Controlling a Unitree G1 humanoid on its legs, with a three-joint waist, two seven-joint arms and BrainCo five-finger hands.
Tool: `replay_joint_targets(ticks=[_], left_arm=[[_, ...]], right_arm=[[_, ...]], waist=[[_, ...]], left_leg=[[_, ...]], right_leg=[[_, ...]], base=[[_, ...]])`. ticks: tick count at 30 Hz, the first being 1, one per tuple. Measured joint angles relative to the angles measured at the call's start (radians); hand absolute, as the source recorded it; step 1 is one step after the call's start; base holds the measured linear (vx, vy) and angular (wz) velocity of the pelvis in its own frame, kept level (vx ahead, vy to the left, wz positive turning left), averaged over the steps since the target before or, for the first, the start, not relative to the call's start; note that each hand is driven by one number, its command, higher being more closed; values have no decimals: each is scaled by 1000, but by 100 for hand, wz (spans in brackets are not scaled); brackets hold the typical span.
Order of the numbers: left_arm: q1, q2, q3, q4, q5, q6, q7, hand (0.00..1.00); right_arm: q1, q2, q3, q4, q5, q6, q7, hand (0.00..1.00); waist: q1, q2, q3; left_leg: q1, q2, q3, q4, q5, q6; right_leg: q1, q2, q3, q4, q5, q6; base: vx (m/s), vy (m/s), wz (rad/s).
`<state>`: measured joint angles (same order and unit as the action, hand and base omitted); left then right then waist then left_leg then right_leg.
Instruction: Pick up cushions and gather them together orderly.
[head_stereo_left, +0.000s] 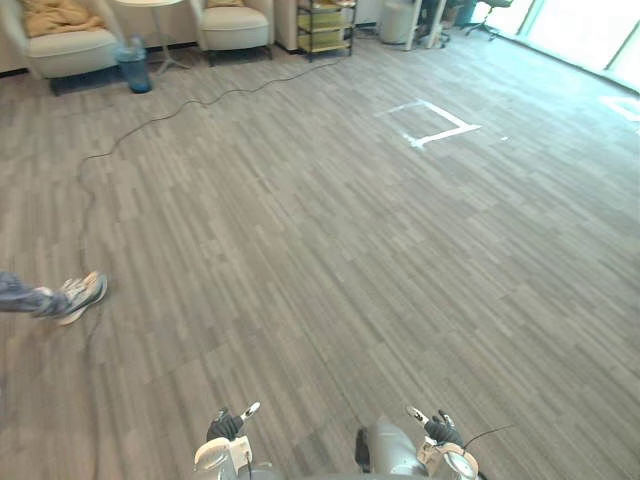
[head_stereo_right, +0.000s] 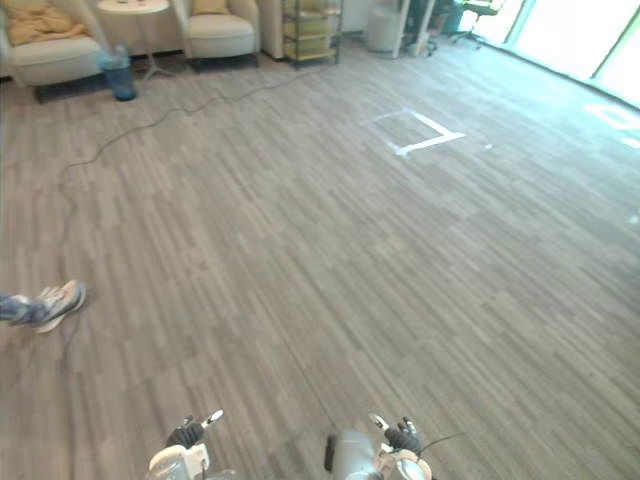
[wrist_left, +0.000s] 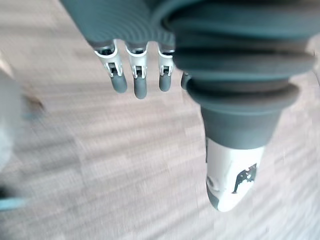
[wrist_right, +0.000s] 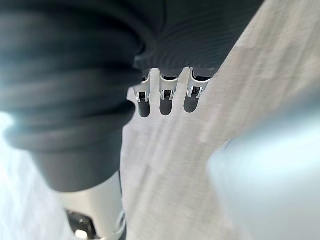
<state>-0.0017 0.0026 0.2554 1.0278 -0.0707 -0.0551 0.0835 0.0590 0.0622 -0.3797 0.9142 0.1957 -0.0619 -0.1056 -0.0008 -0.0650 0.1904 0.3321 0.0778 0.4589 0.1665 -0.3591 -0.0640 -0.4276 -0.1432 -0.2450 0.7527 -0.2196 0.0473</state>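
Both hands hang empty, fingers straight.

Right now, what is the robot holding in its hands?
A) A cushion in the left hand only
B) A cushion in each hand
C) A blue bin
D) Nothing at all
D: the left hand and the right hand both hang with straight fingers over bare floor, while a tan cushion lies on a far armchair.
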Motion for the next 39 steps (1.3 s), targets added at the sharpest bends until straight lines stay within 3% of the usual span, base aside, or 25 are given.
replay_joint_targets(ticks=[2,4,5,6,7,8,9,10,11,12,15,17,20,21,22,24,25,27,28,30,34,36,37,38,39], left_arm=[[-1,-15,-8,5,11,1,-1,0],[3,-33,-6,5,16,1,-1,0],[2,-49,1,5,30,2,-3,0],[-7,-55,-2,5,32,1,-7,0],[-19,-61,1,4,41,2,-8,0],[-20,-61,4,4,43,2,-8,0],[-19,-64,15,2,49,3,-8,0],[-16,-59,44,-32,49,4,-6,0],[-15,-53,43,-46,49,3,-3,0],[-7,-30,38,-74,49,1,-2,0],[21,-12,43,-121,36,-23,-2,0],[35,-18,44,-135,8,-29,-1,0],[61,-30,82,-139,-48,-45,0,0],[72,-31,82,-150,-55,-48,3,0],[73,-24,82,-154,-70,-48,2,0],[71,2,84,-153,-64,-46,1,0],[72,9,90,-149,-58,-46,1,0],[65,23,102,-123,-48,-41,11,0],[53,23,103,-103,-46,-33,15,0],[54,10,95,-66,-37,-25,25,0],[25,4,17,-39,-18,-21,21,0],[13,-30,-8,-23,-4,-19,18,0],[14,-34,-8,-24,0,-20,17,0],[16,-43,-7,-24,11,-20,14,0],[22,-61,-1,-17,18,-18,10,0]], right_arm=[[2,-7,-9,2,2,1,3,0],[3,-23,-2,4,0,4,8,0],[-6,-36,1,1,-1,5,9,0],[-17,-45,1,-9,-7,5,15,0],[-17,-52,-2,-29,-16,11,18,0],[-17,-54,-2,-32,-21,12,17,0],[-19,-63,3,-37,-22,14,16,0],[-30,-62,14,-30,-19,17,8,0],[-32,-61,33,-25,-18,20,5,0],[-39,-47,77,-25,-15,25,3,0],[-40,-13,110,-25,3,24,3,0],[-46,3,122,-24,3,30,4,0],[-43,8,149,-26,12,32,-3,0],[-36,8,155,-27,12,32,-4,0],[-34,9,168,-17,16,34,-4,0],[-27,10,165,-12,21,31,-2,0],[-16,10,154,-13,21,28,-4,0],[-5,7,148,4,21,19,-4,0],[0,6,147,6,22,14,-1,0],[20,-1,147,-31,20,3,8,0],[25,6,108,-76,16,-10,8,0],[20,-25,105,-65,8,-2,8,0],[22,-25,107,-64,7,0,8,0],[29,-34,109,-53,3,4,9,0],[23,-61,112,-37,8,3,9,0]], waist=[[-8,5,-2],[-20,25,-2],[-18,62,-13],[-21,86,-5],[-21,112,10],[-23,121,15],[-20,146,26],[-2,143,57],[4,132,65],[13,94,76],[34,54,53],[62,64,50],[67,62,43],[69,60,30],[86,40,18],[90,-15,-15],[91,-34,-20],[83,-53,-9],[77,-50,-5],[59,-5,0],[29,7,-1],[2,12,-2],[0,13,-1],[-6,20,0],[-17,69,-18]], left_leg=[[73,-5,33,-60,-1,-2],[144,7,26,-72,8,-15],[159,47,27,-47,35,-51],[127,97,-14,79,82,-49],[20,161,-100,347,200,2],[-21,178,-131,433,257,13],[-143,222,-222,674,398,4],[-304,263,-260,1003,339,-19],[-344,260,-272,1054,315,-23],[-436,237,-277,1095,258,-14],[-593,196,-232,921,192,0],[-672,162,-212,664,163,0],[-719,99,-192,268,206,-30],[-731,88,-166,181,237,-28],[-712,82,-156,216,375,19],[-709,56,-116,298,294,79],[-687,45,-103,337,240,84],[-555,14,-82,353,126,81],[-492,8,-81,343,93,77],[-296,5,-38,243,25,80],[-71,5,-33,83,-11,22],[63,-2,-29,-22,-13,16],[78,-3,-32,-33,-13,16],[123,2,-48,-46,-13,16],[139,49,-77,-7,-3,2]], right_leg=[[-22,8,-79,-246,67,-54],[-22,34,-111,-297,220,-187],[-30,51,-123,-225,185,-212],[-22,77,-127,-164,104,-217],[27,120,-121,-168,44,-222],[47,135,-117,-183,34,-222],[110,181,-98,-236,20,-229],[248,251,-27,-315,3,-247],[298,261,-7,-342,-1,-252],[426,269,56,-422,-10,-255],[564,271,206,-540,-20,-244],[650,259,331,-588,-40,-229],[752,205,444,-619,-124,-197],[778,191,476,-615,-156,-172],[797,147,520,-575,-184,-132],[738,100,538,-428,-168,-98],[703,93,534,-302,-131,-49],[560,84,481,126,40,160],[505,79,435,253,40,162],[310,64,297,426,-28,64],[51,42,60,193,-64,10],[5,41,-43,-206,20,-62],[2,46,-40,-245,36,-69],[-4,70,-12,-267,137,-110],[-6,106,-3,-200,181,-172]], base=[[657,-74,0],[766,-105,-5],[928,-231,-22],[1064,-336,-39],[875,-331,-27],[572,-215,-50],[696,-129,-103],[714,-101,-117],[1024,-108,-141],[608,-64,-87],[630,6,-148],[666,167,-176],[724,319,-130],[1005,506,-129],[1027,513,-129],[793,404,-83],[870,457,-48],[800,399,-37],[689,277,-35],[716,244,-55],[636,134,-3],[826,6,54],[852,-40,57],[769,-81,31],[952,-116,26]])
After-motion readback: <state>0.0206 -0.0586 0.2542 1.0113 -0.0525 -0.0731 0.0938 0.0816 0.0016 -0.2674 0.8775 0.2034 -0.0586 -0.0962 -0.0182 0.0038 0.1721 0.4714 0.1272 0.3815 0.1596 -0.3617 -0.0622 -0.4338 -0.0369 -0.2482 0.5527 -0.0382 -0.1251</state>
